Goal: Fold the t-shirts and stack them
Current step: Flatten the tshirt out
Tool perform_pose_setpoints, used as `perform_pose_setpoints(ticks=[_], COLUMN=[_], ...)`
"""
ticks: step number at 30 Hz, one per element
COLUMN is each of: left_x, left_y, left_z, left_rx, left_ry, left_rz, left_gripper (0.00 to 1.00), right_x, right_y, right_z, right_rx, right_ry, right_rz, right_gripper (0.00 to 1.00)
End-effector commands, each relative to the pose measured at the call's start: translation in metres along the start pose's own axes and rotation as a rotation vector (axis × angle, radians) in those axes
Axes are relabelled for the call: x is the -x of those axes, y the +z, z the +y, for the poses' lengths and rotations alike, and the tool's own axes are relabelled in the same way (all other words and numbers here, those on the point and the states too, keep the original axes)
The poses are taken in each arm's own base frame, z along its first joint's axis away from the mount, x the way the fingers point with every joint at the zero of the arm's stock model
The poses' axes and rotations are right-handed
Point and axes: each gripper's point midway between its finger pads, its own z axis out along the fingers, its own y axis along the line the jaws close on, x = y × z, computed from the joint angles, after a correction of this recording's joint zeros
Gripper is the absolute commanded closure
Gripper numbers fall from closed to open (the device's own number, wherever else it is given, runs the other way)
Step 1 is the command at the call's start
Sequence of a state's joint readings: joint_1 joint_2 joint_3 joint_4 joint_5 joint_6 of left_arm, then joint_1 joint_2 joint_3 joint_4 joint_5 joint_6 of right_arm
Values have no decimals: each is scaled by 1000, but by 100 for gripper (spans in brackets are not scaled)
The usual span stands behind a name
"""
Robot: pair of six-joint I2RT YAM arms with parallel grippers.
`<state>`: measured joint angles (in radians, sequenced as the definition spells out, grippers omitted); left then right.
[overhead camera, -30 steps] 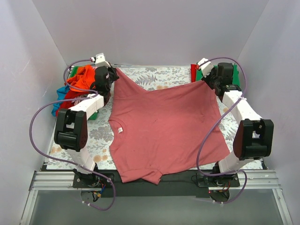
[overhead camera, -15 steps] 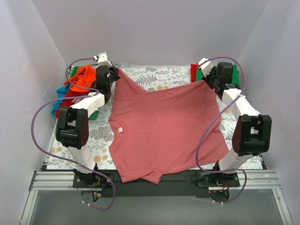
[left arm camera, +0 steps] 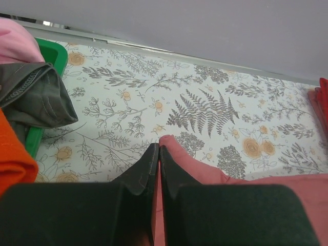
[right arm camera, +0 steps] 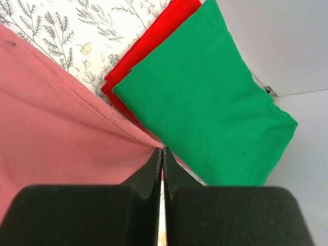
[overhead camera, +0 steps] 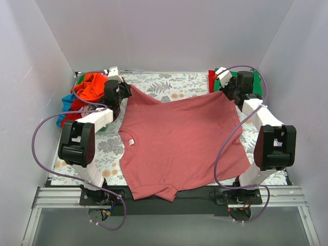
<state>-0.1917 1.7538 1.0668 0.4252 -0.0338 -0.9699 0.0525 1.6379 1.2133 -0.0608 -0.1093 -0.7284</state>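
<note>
One large dusty-rose t-shirt (overhead camera: 179, 143) lies spread across the middle of the table (overhead camera: 169, 81). Its white neck tag (overhead camera: 131, 142) points toward the left edge, and its lower part reaches the near edge. It looks soft, light and limp, so we judge it will sag and wrinkle wherever nothing supports it. Hem corners, seams and sleeve ends look like the surest places to take hold.

We see both far corners lifted. The left gripper (left arm camera: 158, 149) is clamped together on one, and the right gripper (right arm camera: 163, 151) is pinched tight on the other.

A folded green t-shirt (right arm camera: 205, 102) lies on a red t-shirt (right arm camera: 148, 46) at the far right corner. An orange t-shirt (overhead camera: 92, 84) tops a loose heap at the far left corner, with grey cloth (left arm camera: 31, 97) and pink cloth (left arm camera: 15, 43) beside it.

Compared with a second ago, the left-held corner has come nearer and lower, and the far edge hangs straighter.
</note>
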Motion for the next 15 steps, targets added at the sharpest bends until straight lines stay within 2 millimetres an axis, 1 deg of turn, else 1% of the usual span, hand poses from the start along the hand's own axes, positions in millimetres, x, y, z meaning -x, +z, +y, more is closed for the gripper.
perform_pose_setpoints(ticks=[1, 5, 6, 7, 8, 14, 15], left_x=[51, 55, 54, 51, 53, 44, 45], left_y=[-28, -41, -45, -47, -51, -58, -60], left_z=[-19, -21, -26, -26, -27, -28, -28], left_rx=[-63, -70, -100, -102, -106, -120, -123], left_ry=[-6, -14, -15, -16, -16, -19, -19], left_rz=[-111, -120, -112, -107, -110, -85, -88], left_gripper=[100, 100, 100, 100, 100, 100, 100], right_x=[8, 0, 0, -2, -4, -16, -18], right_y=[-1, 3, 4, 6, 7, 14, 15], right_z=[-6, 1, 1, 2, 3, 11, 11], right_rx=[-20, 2, 4, 8, 10, 31, 31], right_ry=[0, -2, -3, -5, -6, -8, -10], right_rz=[-41, -26, -26, -21, -17, 11, 17], right_gripper=[99, 99, 99, 99, 99, 99, 99])
